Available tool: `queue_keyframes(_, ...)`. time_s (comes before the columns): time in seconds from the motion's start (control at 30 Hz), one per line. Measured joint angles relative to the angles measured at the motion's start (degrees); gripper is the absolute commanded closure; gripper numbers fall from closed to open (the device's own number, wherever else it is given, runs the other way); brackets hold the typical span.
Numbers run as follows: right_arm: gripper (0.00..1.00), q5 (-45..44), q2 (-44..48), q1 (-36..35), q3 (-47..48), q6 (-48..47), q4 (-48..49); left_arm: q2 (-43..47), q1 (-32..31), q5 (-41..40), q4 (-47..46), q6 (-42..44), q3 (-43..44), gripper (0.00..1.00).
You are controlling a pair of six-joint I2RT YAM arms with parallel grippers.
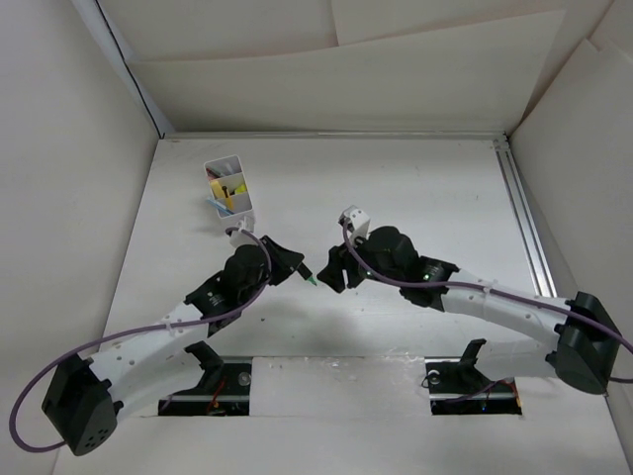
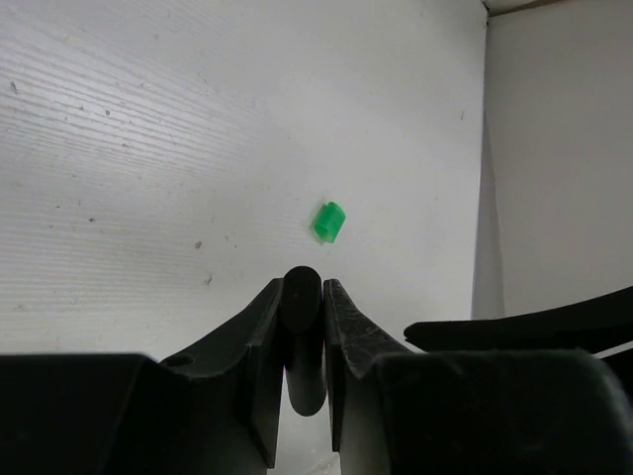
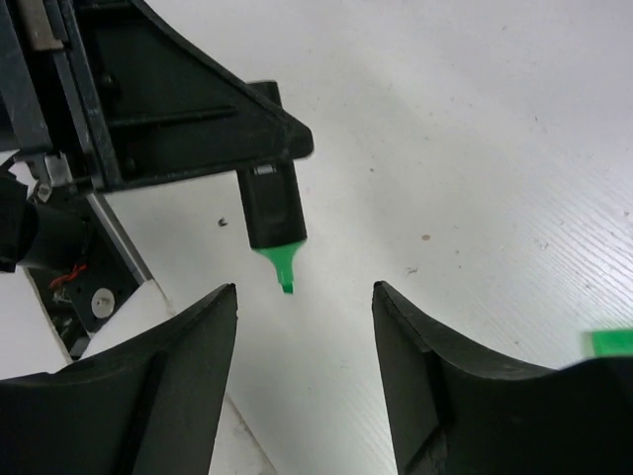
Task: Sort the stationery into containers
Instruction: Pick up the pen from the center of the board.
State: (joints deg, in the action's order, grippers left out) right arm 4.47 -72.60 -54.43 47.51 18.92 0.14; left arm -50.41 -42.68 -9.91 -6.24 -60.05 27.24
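Top cam overhead; wrist cams near highlighter

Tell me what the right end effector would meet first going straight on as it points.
Likely the green highlighter gripped by the left end effector; its bare tip lies just ahead of the right end effector, between its open jaws. Depth is unclear.

Left pincer at bottom centre, its two dark jaws pressed on a black rounded barrel standing between them, small green piece on the white ridged bench just beyond, apart from the tips, pale wall at right
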Motion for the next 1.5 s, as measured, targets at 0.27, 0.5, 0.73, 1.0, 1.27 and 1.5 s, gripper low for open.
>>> queue_keyframes(0.27,0.31,1.2,2.6,3.1,-3.9,0.5,-0.2,2.3,0.0,-0.9,-0.7,-1.6,-1.4,1.0)
queue_keyframes(0.5,0.17,7.6,2.5,3.1,-4.0,0.8,0.5,0.3,0.0,3.2,-4.8,-4.4,-4.4,1.0)
queue_keyframes(0.73,0.18,10.4,-3.5,2.6,-0.8,0.8,1.2,-1.6,0.0,7.1,-8.7,-6.1,-5.0,1.0)
queue_keyframes(1.0,0.53,11.0,-7.0,1.1,0.1,0.7,1.2,-1.9,0.0,8.9,-9.9,-6.5,-5.1,1.0)
queue_keyframes(1.27,0.84,10.5,-7.0,1.1,0.5,0.8,0.8,-1.9,0.0,10.2,-10.1,-5.7,-5.1,0.88)
queue_keyframes(1.5,0.85,11.1,-7.0,1.0,0.6,-1.0,-0.9,-1.0,0.0,14.2,-5.5,-1.2,-4.4,0.76)
